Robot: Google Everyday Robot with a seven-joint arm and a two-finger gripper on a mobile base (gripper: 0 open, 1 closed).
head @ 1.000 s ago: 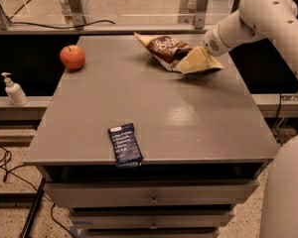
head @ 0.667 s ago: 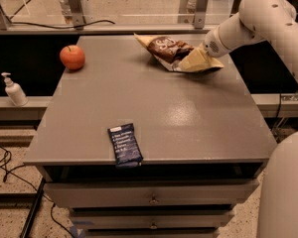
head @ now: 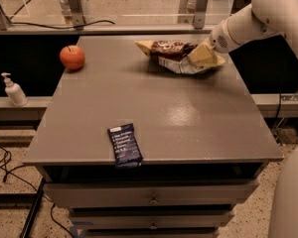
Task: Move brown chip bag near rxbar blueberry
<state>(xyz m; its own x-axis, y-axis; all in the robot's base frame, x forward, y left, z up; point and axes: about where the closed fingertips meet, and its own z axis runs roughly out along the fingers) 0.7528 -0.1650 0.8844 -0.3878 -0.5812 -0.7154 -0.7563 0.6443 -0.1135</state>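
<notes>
The brown chip bag [head: 175,55] lies crumpled at the far right of the grey table [head: 188,113], dark brown with tan-yellow ends. My gripper [head: 202,54] is at the bag's right end, its fingers against the foil, with the white arm reaching in from the upper right. The rxbar blueberry [head: 124,144] is a small navy wrapper with white text, lying flat at the table's front edge, left of centre, far from the bag.
A red apple [head: 72,57] sits at the far left of the table. A white pump bottle [head: 13,89] stands on a lower ledge to the left. Drawers [head: 149,197] are below the tabletop. Cables lie on the floor at left.
The gripper and the bag's right end have hardly moved; the bag looks a little more bunched. The bar and apple have not moved.
</notes>
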